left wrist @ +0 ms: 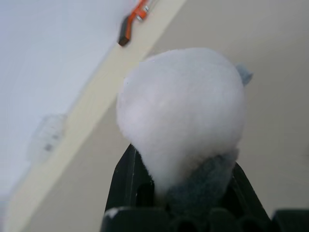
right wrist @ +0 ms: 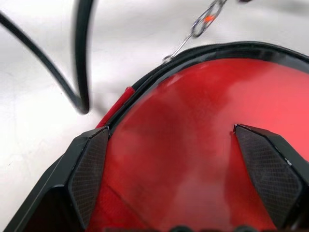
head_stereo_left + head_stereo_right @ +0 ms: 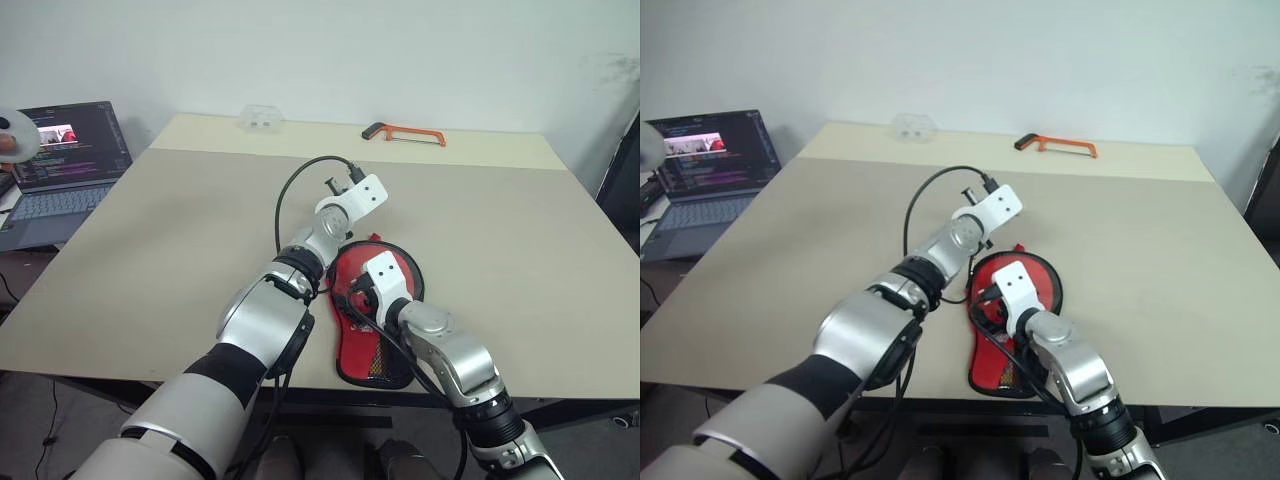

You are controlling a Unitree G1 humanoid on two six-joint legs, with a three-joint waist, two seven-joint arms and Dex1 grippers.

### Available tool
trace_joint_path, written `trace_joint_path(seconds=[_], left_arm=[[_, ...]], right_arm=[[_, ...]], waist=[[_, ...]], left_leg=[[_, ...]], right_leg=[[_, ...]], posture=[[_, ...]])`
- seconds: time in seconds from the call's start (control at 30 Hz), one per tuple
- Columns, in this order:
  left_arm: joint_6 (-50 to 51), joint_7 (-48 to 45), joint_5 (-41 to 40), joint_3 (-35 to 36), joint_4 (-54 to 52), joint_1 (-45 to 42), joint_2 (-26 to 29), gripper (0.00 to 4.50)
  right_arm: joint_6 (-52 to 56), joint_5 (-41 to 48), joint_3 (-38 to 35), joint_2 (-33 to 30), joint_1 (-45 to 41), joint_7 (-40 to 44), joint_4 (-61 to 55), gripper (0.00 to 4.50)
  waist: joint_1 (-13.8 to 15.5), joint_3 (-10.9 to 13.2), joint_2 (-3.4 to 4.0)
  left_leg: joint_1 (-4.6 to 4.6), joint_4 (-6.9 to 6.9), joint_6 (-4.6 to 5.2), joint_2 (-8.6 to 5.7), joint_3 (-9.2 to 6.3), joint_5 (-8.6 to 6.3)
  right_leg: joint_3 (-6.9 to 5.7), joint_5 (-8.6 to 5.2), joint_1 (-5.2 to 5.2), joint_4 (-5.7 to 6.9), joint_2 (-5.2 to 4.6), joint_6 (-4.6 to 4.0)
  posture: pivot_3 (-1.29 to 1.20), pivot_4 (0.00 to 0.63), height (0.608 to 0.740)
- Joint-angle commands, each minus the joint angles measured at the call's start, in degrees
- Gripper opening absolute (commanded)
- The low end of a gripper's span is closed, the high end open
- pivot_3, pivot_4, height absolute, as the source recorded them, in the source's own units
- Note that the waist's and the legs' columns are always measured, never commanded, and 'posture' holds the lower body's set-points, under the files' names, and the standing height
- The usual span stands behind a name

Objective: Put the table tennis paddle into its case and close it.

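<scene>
While the case (image 3: 375,320) lies at the table's (image 3: 520,260) near edge, the left gripper (image 1: 186,193) pinches a pale rounded plush charm. The right gripper (image 2: 181,188) hovers wide open over the red face. Risk: the raised charm's chain (image 2: 195,26) could tug the case off the edge.

Colours and patterns, tabletop lot

Case (image 3: 385,270): red face with black edging, black mesh lower part. Table (image 3: 520,250): beige, with a paler cream strip along the far edge. Hacksaw (image 3: 405,133): orange frame, black grip. Soft round item (image 1: 181,116): white, grey-blue underneath (fuzzy surface). Right gripper (image 2: 176,179): black fingers, fine cross-hatched pads. Cable (image 3: 290,195): black. Laptop (image 3: 60,165): dark screen, grey body.
</scene>
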Motion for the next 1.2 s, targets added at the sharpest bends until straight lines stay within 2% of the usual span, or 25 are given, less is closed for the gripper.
trace_joint_path(seconds=[0.03,0.13,0.33,0.4,0.6,0.73,0.93,0.97,1.1,1.2], left_arm=[[-1.79,3.47,2.95,-1.69,-1.01,-2.98,-0.79,0.68],[-3.19,7.09,6.80,-4.83,-0.84,-3.03,-1.66,0.68],[-7.31,11.21,7.76,-5.22,-0.93,-3.27,-5.53,0.68],[-7.61,9.88,7.33,-4.67,-0.88,-2.92,-6.36,0.68],[-7.32,-2.97,4.70,-2.54,-0.79,0.54,-5.48,0.68],[-8.85,-9.43,3.74,-1.93,-1.21,2.50,-4.35,2.05],[-10.09,-12.53,3.20,-1.70,-1.82,3.28,-1.86,4.30],[-10.42,-12.92,2.78,-1.35,-1.95,3.14,-1.28,4.48],[-12.07,-15.19,1.45,-0.58,-2.47,2.43,0.20,4.48],[-14.32,-27.01,-2.96,2.22,-3.79,1.56,1.40,4.48]], right_arm=[[3.70,-0.16,1.55,-0.35,2.47,0.21,-0.87,4.50],[4.80,-0.12,1.72,-0.08,3.26,-0.27,-2.38,4.50],[5.68,-0.21,1.83,0.46,3.51,-0.83,-3.15,4.50],[5.56,-0.26,1.89,0.24,3.32,-0.75,-3.03,4.50],[4.06,-0.14,1.04,-0.20,2.46,-0.19,-0.75,4.50],[3.21,-0.14,0.77,-0.42,1.37,0.54,0.78,4.50],[1.83,-0.09,0.05,-0.99,-0.01,1.65,2.99,4.50],[1.65,-0.11,-0.10,-1.16,-0.21,1.88,3.25,4.50],[1.46,0.11,-0.76,-1.98,-1.03,2.89,3.68,4.50],[2.60,1.18,-1.77,-4.23,-1.47,5.41,2.28,4.50]], waist=[[-0.01,0.00,0.00],[-0.01,0.00,0.00],[0.15,-0.01,-0.01],[0.13,-0.01,-0.01],[-0.02,-0.11,0.10],[-0.04,-0.19,0.19],[-0.22,-0.20,0.20],[-0.24,-0.20,0.20],[-0.22,-0.19,0.20],[-0.17,-0.19,0.20]], left_leg=[[0.00,-0.01,0.00,0.00,0.01,0.00],[0.01,0.00,0.00,0.00,0.00,0.00],[0.00,0.00,-0.01,-0.02,0.01,0.01],[0.00,0.00,-0.02,-0.02,0.01,0.01],[0.03,0.00,-0.03,-0.02,0.01,0.02],[0.11,0.00,-0.03,-0.01,0.02,0.02],[0.28,-0.01,0.01,-0.01,0.03,0.06],[0.37,-0.01,0.01,-0.01,0.03,0.06],[0.61,-0.01,0.01,-0.01,0.02,0.06],[0.60,0.00,0.01,-0.01,0.02,0.06]], right_leg=[[0.00,0.00,-0.01,0.00,0.00,0.00],[0.00,-0.03,-0.01,0.02,0.00,0.04],[0.01,-0.07,0.00,0.01,-0.02,0.13],[0.01,-0.07,0.00,0.01,-0.02,0.13],[0.02,-0.08,0.00,0.01,-0.01,0.14],[0.03,-0.08,0.06,0.04,0.00,0.13],[0.09,-0.08,0.17,0.06,0.03,0.14],[0.10,-0.08,0.24,0.06,0.03,0.14],[0.08,-0.09,0.54,0.02,0.02,0.15],[0.08,-0.09,0.55,0.00,0.02,0.15]], posture=[[0.00,0.150,0.740],[0.00,0.150,0.740],[0.00,0.150,0.740],[0.00,0.150,0.740],[0.00,0.150,0.740],[0.00,0.150,0.740],[0.00,0.150,0.740],[0.00,0.150,0.740],[0.00,0.150,0.740],[0.00,0.150,0.740]])
